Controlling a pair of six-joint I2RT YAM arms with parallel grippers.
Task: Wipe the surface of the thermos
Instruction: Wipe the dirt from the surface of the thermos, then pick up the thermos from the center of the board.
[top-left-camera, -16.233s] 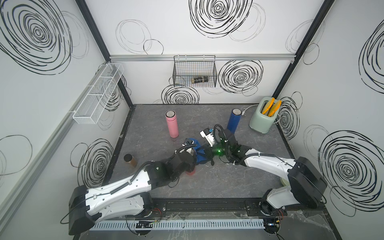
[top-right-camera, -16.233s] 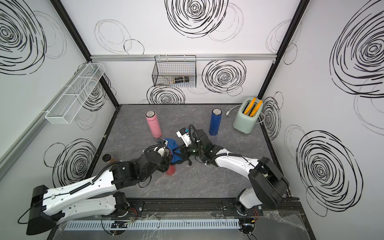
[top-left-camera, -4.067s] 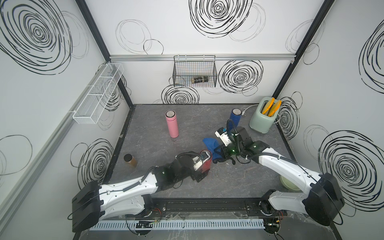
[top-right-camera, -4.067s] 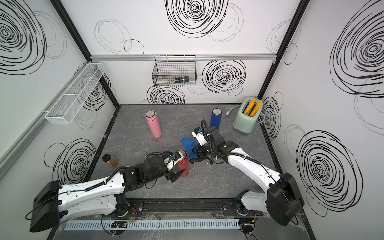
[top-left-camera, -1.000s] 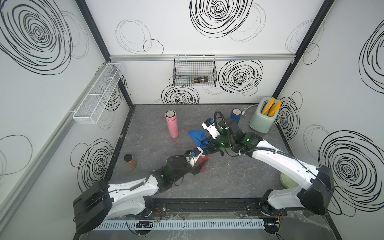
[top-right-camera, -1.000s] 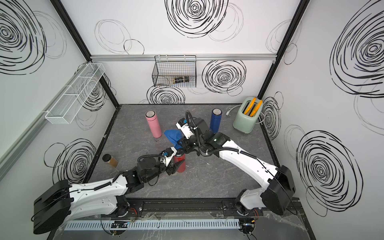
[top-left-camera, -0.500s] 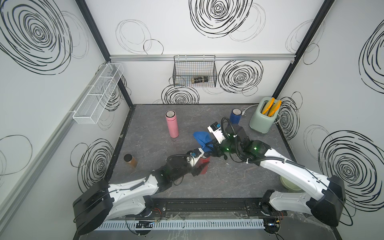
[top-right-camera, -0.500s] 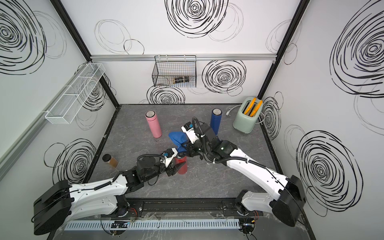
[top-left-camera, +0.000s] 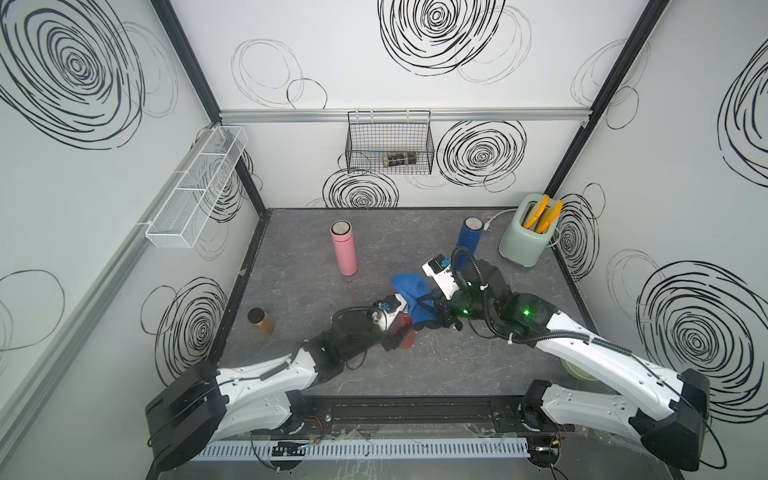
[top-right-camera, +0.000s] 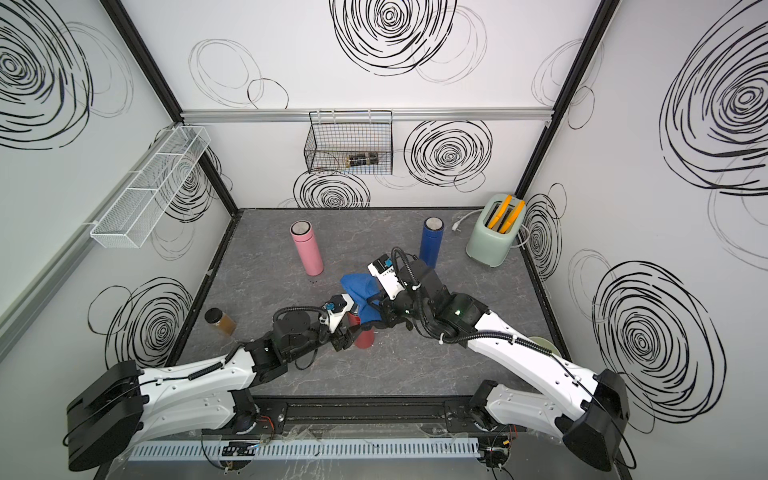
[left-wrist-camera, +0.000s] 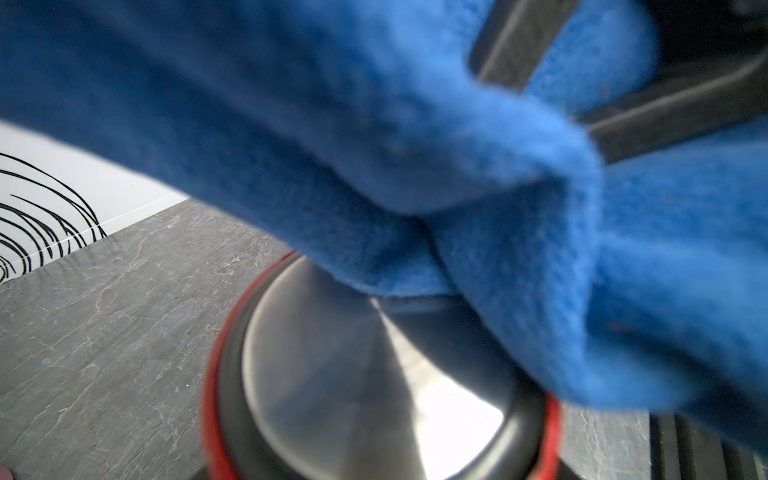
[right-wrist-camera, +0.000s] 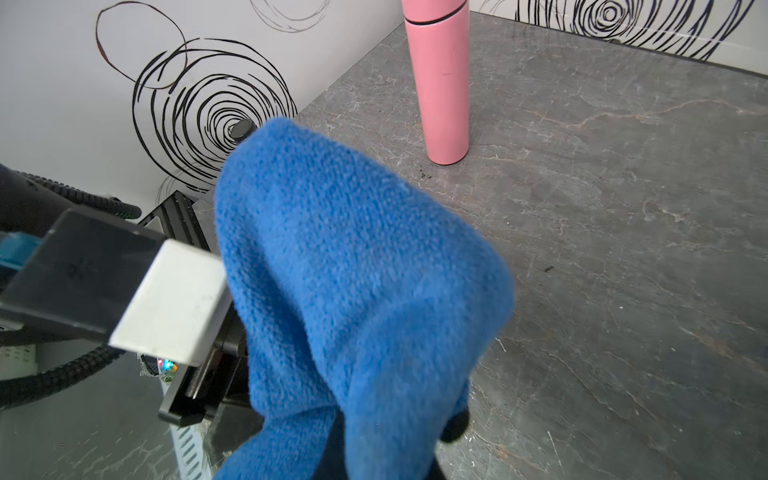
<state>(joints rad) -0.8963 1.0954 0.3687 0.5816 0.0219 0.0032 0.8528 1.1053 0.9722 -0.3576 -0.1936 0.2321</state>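
Grey stone-look tabletop (top-left-camera: 449, 370), veined with pale lines, fills the floor of a white booth whose walls carry black scribbled spirals and black corner posts. Near the middle of it, toward the front edge, is the red thermos (top-right-camera: 365, 340), about upright, with a red body, a black collar and a brushed steel lid (left-wrist-camera: 365, 374) that catches the light. Any print on its body is too small to make out.

The left gripper (top-right-camera: 350, 332) has its jaws on either side of the red body, clasping it. The right gripper (top-right-camera: 380, 309) is clenched on a fleecy blue cloth (top-left-camera: 409, 286), which drapes over the far part of the lid and touches it; the left wrist view shows the cloth (left-wrist-camera: 374, 124) lying across the steel.

Behind, well apart, stand a pink thermos (top-left-camera: 345, 249) and a blue thermos (top-left-camera: 469, 239), both upright. A pale green toaster (top-left-camera: 524, 237) sits in the back corner, and a small amber jar (top-left-camera: 259, 322) stands by the side wall. A black wire basket (top-left-camera: 390, 145) hangs on the back wall.
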